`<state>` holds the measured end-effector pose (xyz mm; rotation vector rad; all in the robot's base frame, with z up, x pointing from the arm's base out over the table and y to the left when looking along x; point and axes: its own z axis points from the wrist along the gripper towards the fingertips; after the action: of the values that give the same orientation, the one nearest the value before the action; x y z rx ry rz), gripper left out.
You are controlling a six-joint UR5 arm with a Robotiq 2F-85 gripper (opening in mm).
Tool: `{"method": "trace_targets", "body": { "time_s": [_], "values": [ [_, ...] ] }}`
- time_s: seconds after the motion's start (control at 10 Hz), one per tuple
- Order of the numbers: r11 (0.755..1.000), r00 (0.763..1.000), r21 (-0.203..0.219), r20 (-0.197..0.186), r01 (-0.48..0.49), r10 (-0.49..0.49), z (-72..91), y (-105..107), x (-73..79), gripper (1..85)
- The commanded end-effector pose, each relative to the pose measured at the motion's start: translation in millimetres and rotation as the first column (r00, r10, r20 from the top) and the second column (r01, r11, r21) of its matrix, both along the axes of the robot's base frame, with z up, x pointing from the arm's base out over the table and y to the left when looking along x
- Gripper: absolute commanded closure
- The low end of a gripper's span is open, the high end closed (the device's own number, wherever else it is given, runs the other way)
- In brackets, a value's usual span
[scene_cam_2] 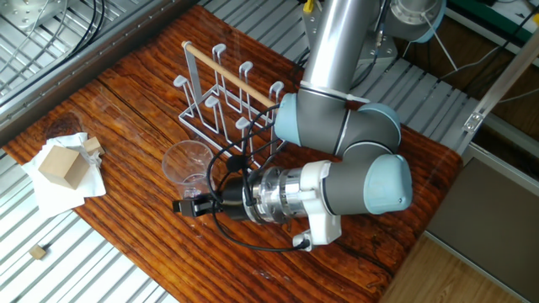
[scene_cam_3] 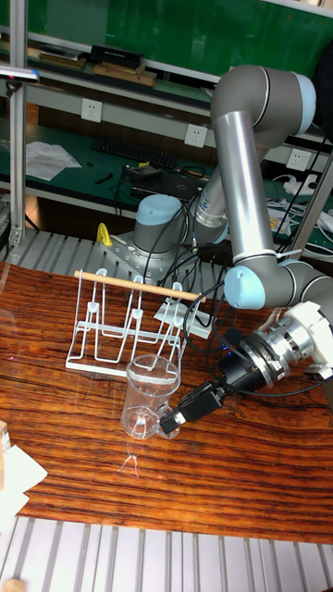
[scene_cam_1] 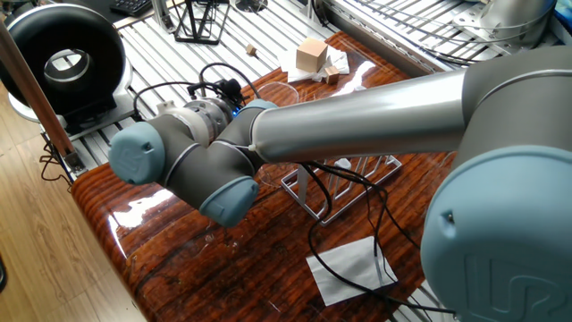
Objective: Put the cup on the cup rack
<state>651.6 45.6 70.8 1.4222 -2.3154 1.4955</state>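
The clear, colourless glass cup (scene_cam_3: 151,395) stands upright on the tabletop just in front of the pale wire cup rack (scene_cam_3: 125,322). The black two-finger gripper (scene_cam_3: 171,419) is at its handle; whether its fingers clamp it I cannot tell.

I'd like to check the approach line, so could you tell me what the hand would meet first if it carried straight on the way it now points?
Most likely the cup. The hand points at its handle, right beside the glass; whether they already touch is unclear.
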Motion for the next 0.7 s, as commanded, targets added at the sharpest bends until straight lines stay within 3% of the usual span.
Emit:
{"method": "trace_targets", "body": {
  "time_s": [0.0, 0.3, 0.4, 0.5, 0.6],
  "values": [
    [1.000, 1.000, 0.006, -0.003, 0.010, -0.010, -1.9, -3.0, -1.4, 51.7],
    [1.000, 1.000, 0.009, 0.002, 0.014, -0.014, -2.0, -3.3, -1.3, 58.7],
    [1.000, 1.000, 0.011, 0.008, 0.018, -0.018, -1.8, -3.6, -1.3, 67.3],
    [1.000, 1.000, 0.009, 0.014, 0.019, -0.019, -1.1, -4.8, -0.4, 81.3],
    [1.000, 1.000, 0.017, 0.018, 0.016, -0.016, -2.8, -4.1, 0.8, 84.7]
  ]
}}
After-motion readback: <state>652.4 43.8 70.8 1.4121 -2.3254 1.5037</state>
